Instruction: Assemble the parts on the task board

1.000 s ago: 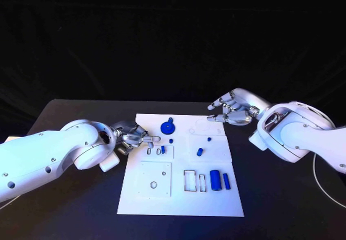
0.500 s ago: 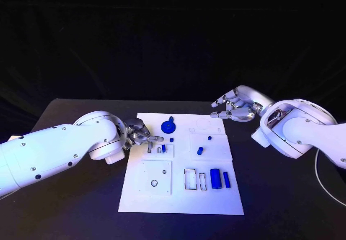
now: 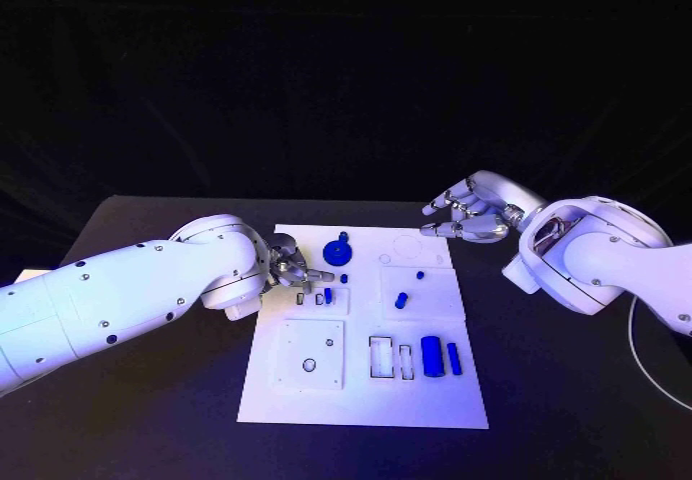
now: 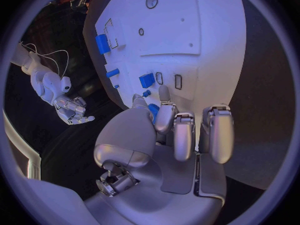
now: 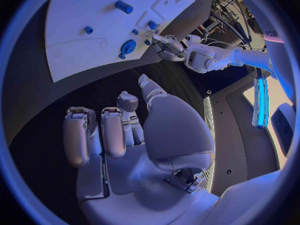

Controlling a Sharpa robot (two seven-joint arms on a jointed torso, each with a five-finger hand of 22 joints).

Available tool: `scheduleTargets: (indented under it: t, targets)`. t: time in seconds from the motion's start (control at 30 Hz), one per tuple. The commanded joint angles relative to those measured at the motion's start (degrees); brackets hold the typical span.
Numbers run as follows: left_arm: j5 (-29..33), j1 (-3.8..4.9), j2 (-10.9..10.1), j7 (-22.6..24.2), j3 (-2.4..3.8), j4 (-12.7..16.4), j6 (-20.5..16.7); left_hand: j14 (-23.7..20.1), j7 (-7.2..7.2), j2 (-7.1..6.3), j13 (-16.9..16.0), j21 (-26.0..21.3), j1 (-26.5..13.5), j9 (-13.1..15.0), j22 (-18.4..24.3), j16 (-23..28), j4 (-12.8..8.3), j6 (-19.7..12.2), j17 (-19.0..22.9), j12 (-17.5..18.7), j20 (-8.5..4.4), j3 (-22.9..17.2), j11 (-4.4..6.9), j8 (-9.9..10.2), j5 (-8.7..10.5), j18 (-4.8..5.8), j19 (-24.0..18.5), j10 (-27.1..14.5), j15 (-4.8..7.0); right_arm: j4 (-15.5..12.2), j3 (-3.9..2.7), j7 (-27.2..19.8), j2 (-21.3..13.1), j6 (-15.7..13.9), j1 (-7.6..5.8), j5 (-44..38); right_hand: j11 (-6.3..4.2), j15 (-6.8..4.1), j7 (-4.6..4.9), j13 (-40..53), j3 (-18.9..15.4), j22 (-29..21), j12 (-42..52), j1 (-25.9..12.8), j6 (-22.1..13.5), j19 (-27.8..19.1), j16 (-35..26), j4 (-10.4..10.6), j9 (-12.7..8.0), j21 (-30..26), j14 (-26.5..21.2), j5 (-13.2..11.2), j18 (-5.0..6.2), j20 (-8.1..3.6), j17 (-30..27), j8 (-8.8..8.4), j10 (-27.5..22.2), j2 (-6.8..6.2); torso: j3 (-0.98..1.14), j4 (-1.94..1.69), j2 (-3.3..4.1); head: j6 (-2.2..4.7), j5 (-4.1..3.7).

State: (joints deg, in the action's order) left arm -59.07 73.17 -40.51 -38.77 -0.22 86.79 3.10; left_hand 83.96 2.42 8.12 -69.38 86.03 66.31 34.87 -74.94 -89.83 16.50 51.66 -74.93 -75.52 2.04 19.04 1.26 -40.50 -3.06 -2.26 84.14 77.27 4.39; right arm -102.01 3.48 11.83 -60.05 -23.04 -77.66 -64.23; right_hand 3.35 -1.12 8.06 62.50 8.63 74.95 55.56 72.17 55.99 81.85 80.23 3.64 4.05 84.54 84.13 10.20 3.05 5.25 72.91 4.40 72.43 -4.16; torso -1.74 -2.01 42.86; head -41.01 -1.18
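Note:
The white task board (image 3: 310, 400) lies mid-table. A round blue gear (image 3: 338, 252) sits near its far left end, also seen as the gear (image 5: 128, 47). Small blue pegs (image 3: 327, 295) (image 3: 402, 299) stand in the middle. A blue cylinder (image 3: 430, 352) and a blue bar (image 3: 453, 360) lie lower right. My left hand (image 3: 296, 270) hovers at the board's left edge beside the gear. Its fingers (image 4: 181, 135) are curled, thumb close to one finger with some blue (image 4: 152, 110) between them; contact is unclear. My right hand (image 3: 464, 215) hangs off the far right corner, loosely bent, holding nothing.
Empty slots and holes (image 3: 381, 360) (image 3: 307, 368) mark the board's near half. The black table (image 3: 159, 420) runs out on both sides of the board. My bulky left forearm (image 3: 144, 300) lies over the table's left side, and the right forearm (image 3: 606, 265) over its right.
My left arm has swung in and its hand has crept a little toward the gear. The right hand drew slightly back from the board's corner, then held still.

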Motion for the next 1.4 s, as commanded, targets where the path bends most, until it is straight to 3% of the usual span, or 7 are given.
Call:
scheduleTargets:
  t: [0.03, 0.1, 0.73, 1.4]
  targets:
    - [-1.2, 0.11, 1.1, -1.3, -0.11, -0.6, 2.9, 6.0, -0.01, 0.06, 0.2, -0.1, -0.5, 0.1, -7.2, -0.2, 0.0, -0.4, -15.1, 0.4, -0.43, 0.3, 0.16, -0.3, 0.37, 0.48, 2.0, -0.5, 0.3, 0.1, -0.01, 0.4, 0.1, 1.0, -0.01, -0.5, -0.2, 0.01, 0.14, 0.0, -0.1, 1.4, -0.1, 0.4, 0.4, -0.4, -0.3, -0.4, 0.1, -0.3, 2.6, 0.3, 0.0, -0.04, 0.0, 0.4, -0.1, -0.04, -0.02, -0.02, 0.01, -0.16, 0.01]
    - [-1.4, 0.12, 1.5, -1.4, -0.18, -0.9, 3.3, 6.0, -0.01, 0.06, 0.3, -0.2, -0.5, 0.1, -7.1, -0.2, 0.0, -0.4, -15.1, 0.4, -0.43, 0.3, 0.16, -0.3, 0.37, 0.48, 2.0, -0.6, 0.3, 0.2, -0.01, 0.4, 0.2, 1.0, -0.01, -0.5, -0.2, 0.01, 0.14, 0.0, -0.1, 1.4, -0.1, 0.4, 0.5, -0.4, -0.3, -0.4, 0.1, -0.3, 2.6, 0.3, 0.0, -0.04, -0.1, 0.4, -0.1, -0.04, -0.04, 0.1, 0.04, -0.19, 0.08]
    - [-1.9, 0.17, 4.0, -1.6, -0.42, -1.6, 4.6, 6.0, 0.0, 0.08, 0.3, -0.2, -0.8, 0.7, -7.1, -0.2, 0.1, -0.7, -15.1, 0.6, -0.44, 1.0, 0.15, -0.6, 0.37, 0.48, 2.0, -0.7, 0.29, 0.8, -0.01, 0.6, 0.9, 1.5, -0.01, -0.6, -0.21, 0.0, 0.13, 0.0, -0.1, 1.4, -0.1, 0.4, 0.5, -0.4, -0.3, -0.4, 0.1, -0.3, 2.6, 0.3, 0.0, -0.04, 0.0, 0.41, -0.1, -0.04, 0.03, 0.0, 0.0, -0.49, -0.11]
    - [-2.1, 0.24, 4.5, -1.5, -0.42, -1.7, 5.7, 6.0, 0.05, 1.35, 0.8, -0.3, 5.8, 3.4, -7.1, -0.2, -2.3, -1.6, -15.1, 1.1, -0.29, -1.2, 0.07, -1.4, 0.26, 0.44, 1.9, -1.0, 0.19, 1.2, 0.01, 0.8, 1.4, 2.5, 0.0, -0.7, -0.24, -0.02, 0.1, -0.1, -0.2, 1.4, -0.2, 0.7, 0.5, -0.4, -0.3, -0.5, 0.1, -0.3, 2.6, 0.3, 0.0, -0.06, -0.1, 0.43, -0.1, 0.03, -0.02, -0.07, -0.02, -0.77, -0.21]
